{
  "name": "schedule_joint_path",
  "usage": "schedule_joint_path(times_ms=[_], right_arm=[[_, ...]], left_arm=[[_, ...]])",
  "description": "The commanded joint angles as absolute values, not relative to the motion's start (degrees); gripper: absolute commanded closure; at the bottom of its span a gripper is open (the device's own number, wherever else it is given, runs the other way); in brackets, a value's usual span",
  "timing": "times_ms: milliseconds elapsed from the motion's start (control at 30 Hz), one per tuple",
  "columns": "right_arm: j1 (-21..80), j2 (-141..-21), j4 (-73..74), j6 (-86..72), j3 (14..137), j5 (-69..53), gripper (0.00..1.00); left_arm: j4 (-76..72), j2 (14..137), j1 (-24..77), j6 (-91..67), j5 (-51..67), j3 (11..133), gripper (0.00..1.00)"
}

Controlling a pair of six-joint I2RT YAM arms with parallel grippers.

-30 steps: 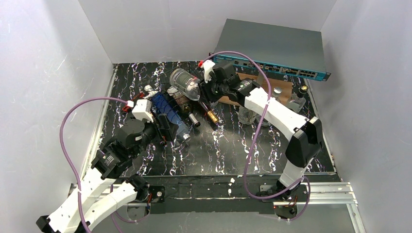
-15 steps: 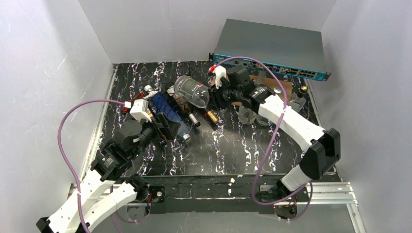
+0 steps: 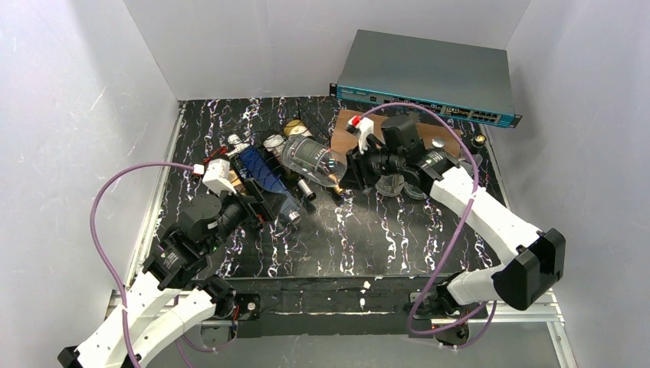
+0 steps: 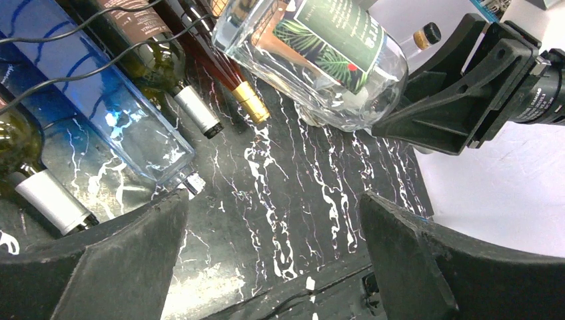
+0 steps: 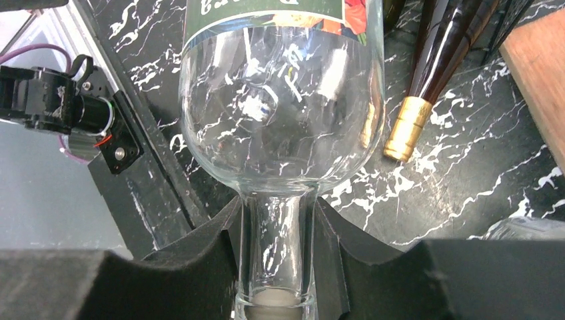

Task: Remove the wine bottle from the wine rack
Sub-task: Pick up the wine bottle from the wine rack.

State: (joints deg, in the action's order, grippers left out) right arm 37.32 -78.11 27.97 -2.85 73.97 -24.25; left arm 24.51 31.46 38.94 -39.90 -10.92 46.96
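Observation:
A clear wine bottle with a green leafy label hangs tilted above the right end of the wine rack. Its neck points right. My right gripper is shut on that neck, one pad on each side, seen from above at the bottle's right end. The thin black wire rack holds a blue bottle and several dark bottles. My left gripper stands wide open over the marbled table, just in front of the rack, with nothing between its fingers.
A dark bottle with a gold cap lies under the clear bottle. A brown wooden board and a teal network switch sit at the back right. Clear glasses stand beside the right arm. White walls enclose the table.
My right arm has swung right and toward the near side, carrying the clear bottle away from the back of the rack. The left arm has barely shifted.

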Motion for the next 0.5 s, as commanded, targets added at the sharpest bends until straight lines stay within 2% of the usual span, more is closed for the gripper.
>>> schedule_joint_path(times_ms=[0,467], right_arm=[[36.28,-71.05,16.11,-2.25,74.42,-31.13,0.99],[36.3,-62.95,26.52,6.61,68.49,-30.74,0.99]], left_arm=[[22.85,31.91,38.62,-41.53,-9.39,46.21,0.01],[19.03,34.62,38.67,-42.11,-2.81,45.91,0.01]])
